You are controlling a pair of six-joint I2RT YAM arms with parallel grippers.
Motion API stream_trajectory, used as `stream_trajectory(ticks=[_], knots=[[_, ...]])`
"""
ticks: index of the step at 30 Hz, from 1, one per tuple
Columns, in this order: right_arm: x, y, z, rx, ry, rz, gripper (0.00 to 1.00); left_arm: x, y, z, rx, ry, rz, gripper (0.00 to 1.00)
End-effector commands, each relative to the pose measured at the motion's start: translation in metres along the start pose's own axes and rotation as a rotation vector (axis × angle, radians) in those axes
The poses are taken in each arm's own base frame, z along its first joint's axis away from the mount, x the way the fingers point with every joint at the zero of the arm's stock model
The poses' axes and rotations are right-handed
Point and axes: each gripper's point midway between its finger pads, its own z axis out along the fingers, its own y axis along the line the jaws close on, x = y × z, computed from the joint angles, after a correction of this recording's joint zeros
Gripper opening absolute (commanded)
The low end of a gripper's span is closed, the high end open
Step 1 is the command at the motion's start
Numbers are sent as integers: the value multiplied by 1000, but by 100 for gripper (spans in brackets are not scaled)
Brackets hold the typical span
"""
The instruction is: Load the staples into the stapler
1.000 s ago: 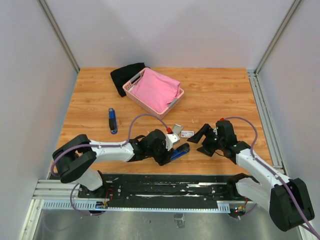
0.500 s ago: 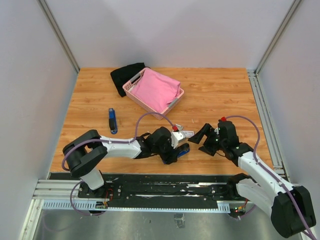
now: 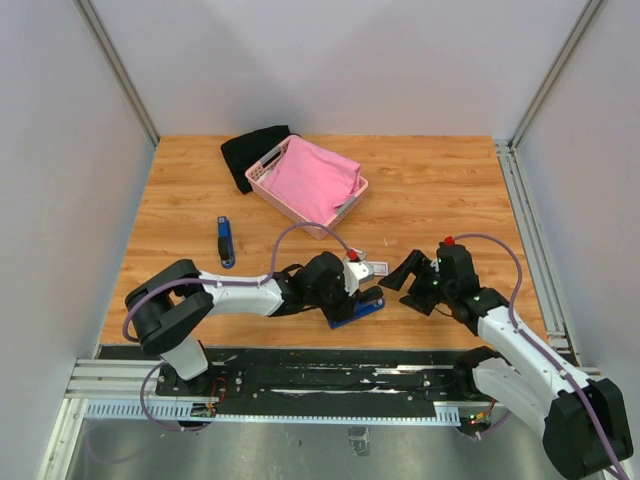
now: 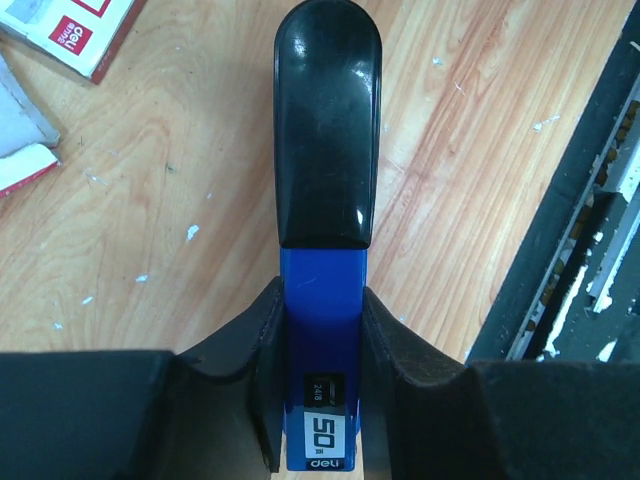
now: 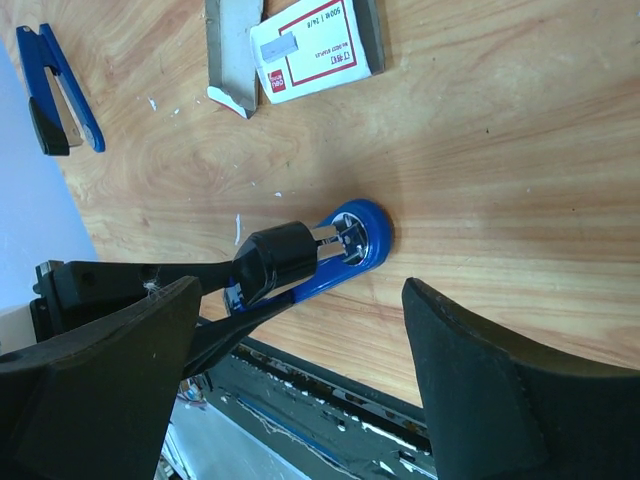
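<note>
- Light wooden table (image 3: 450,200): everything for this job is bunched near the front edge, between my two arms.
- Right gripper (image 5: 300,300): jaws spread as wide as they go, nothing in them, hovering just beside the stapler's nose.
- Left gripper (image 4: 322,345): jaws pressed onto both flanks of the blue-and-black plastic stapler (image 4: 325,120). They grip the blue rear body, and the glossy black top pokes out ahead.
- My call: keep that clamp square and low on the blue, so the black top is free to swing up, and hold the body level.
- Flat white carton with red print (image 5: 315,50): lying on the wood near the stapler, apart from it.
- The staples, a small silvery-grey block (image 5: 232,40): right against the carton's edge, not yet picked up.
- Hard to read: the magazine is partly hidden, the left wrist view only just takes in the stapler's rear end, and I can't tell whether it rests on the wood or is lifted.
</note>
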Motion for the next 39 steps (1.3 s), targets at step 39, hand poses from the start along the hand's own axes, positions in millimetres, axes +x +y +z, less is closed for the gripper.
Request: stream_trajectory(ticks=[39], knots=[[-1, 56, 3, -297, 73, 188, 67, -113, -45, -57, 134, -334, -99, 0]])
